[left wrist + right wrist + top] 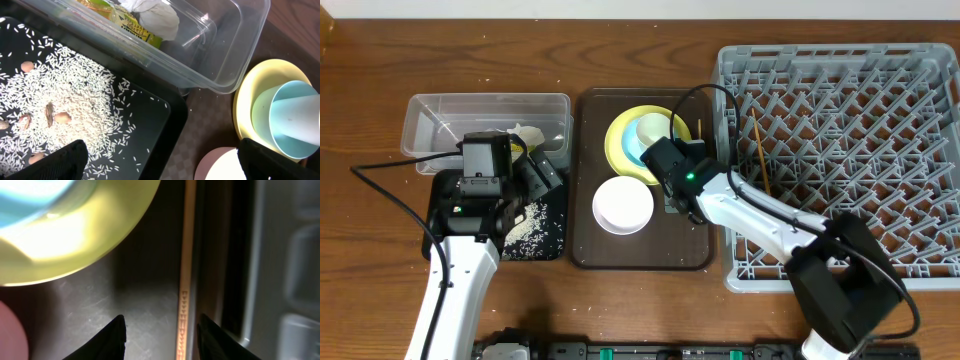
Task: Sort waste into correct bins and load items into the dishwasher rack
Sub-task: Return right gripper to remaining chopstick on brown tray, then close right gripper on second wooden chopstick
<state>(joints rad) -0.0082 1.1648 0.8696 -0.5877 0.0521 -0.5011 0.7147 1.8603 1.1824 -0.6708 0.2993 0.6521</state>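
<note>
Wooden counter (620, 50). Left jaws wide open above rice (75, 110) in black tray (167, 125). Right jaws open, chopstick (184, 280) between, plate (90, 235) at 10 o'clock.

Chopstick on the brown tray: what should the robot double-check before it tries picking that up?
1. Chopstick lies between right gripper's fingertips: ok.
2. Right jaws open: ok.
3. Finger room beside serving tray rim: cannot tell.
4. Yellow plate clear of the fingers: ok.
5. Dishwasher rack has free space near the other chopstick: ok.
6. Left gripper out of the way, open over black tray: ok.
</note>
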